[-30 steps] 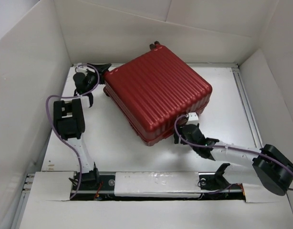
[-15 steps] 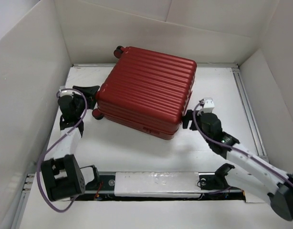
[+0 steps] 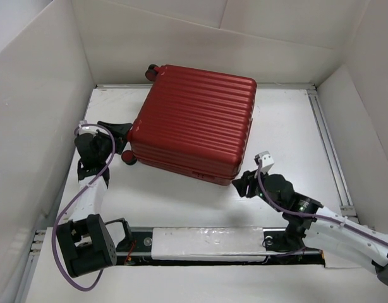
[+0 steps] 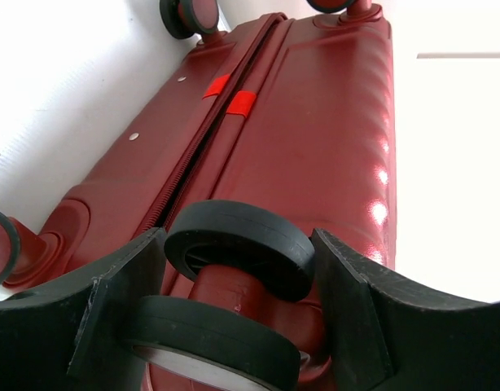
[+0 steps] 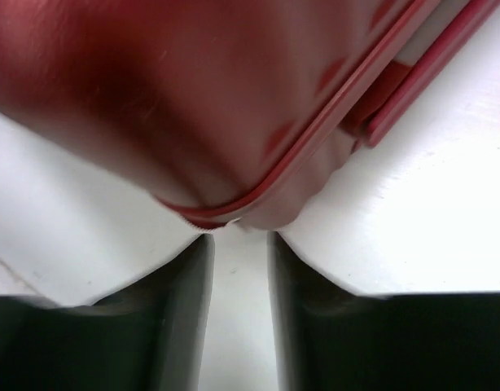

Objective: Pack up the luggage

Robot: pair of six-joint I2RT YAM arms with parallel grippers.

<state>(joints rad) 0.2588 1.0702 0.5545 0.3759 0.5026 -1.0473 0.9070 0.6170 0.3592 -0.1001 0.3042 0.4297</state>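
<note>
Your left gripper (image 3: 123,142) is at the suitcase's (image 3: 194,120) 9 o'clock. Its jaws are apart, with a wheel (image 4: 238,248) between them. Hold that wheel snug so the case cannot spin. The suitcase lies flat and shut, toward 12 o'clock on the table (image 3: 289,126). Your right gripper (image 3: 240,185) is at its 5 o'clock corner, jaws about half open, holding nothing. I think it should go slowly and aim for the seam (image 5: 339,106).
</note>
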